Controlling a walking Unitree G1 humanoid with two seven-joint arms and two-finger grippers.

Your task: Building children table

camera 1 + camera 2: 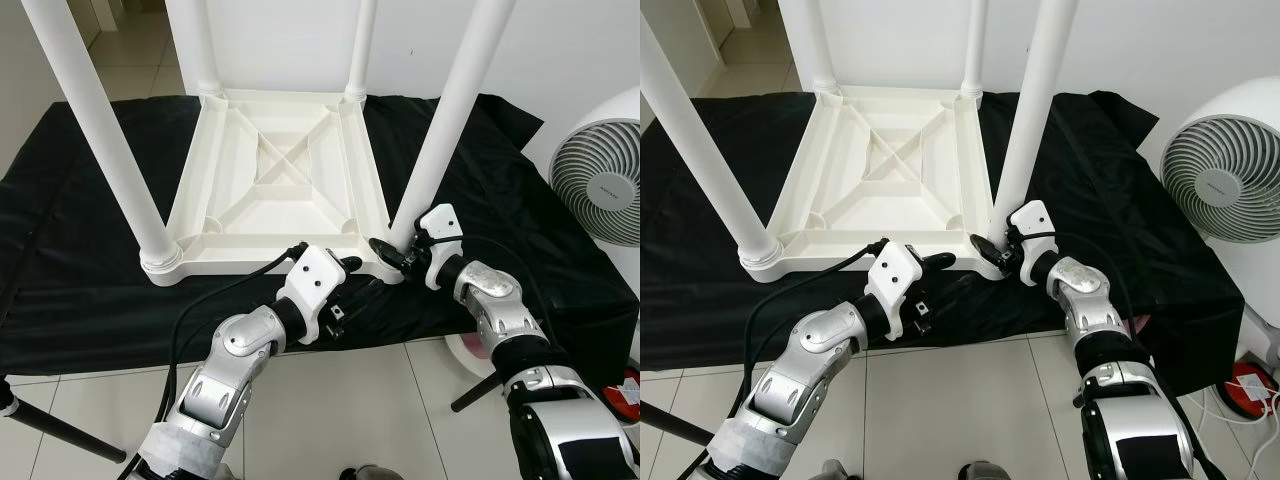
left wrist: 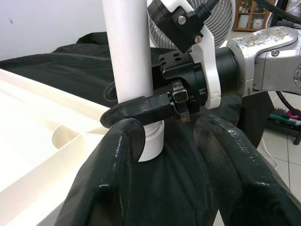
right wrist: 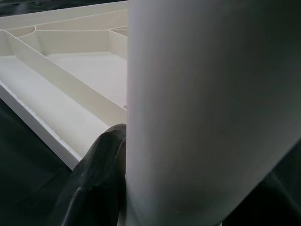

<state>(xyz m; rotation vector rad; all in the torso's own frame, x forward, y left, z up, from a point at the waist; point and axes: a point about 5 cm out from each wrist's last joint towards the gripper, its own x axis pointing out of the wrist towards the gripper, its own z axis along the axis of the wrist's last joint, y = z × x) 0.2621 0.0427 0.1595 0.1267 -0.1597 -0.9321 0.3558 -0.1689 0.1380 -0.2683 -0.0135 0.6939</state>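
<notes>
You get bright, even indoor light and sharp head views, while up close the white table leg (image 3: 207,108) blurs and the glossy black fingers (image 2: 235,174) catch soft glare.

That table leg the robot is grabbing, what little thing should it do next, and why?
Probably twist or press the near right leg down into its corner socket. The right gripper is clamped around the leg's base, right where it meets the upside-down table top. The left gripper hovers open beside that corner. All four legs stand upright, so seating this one firmly looks like the remaining step.
</notes>
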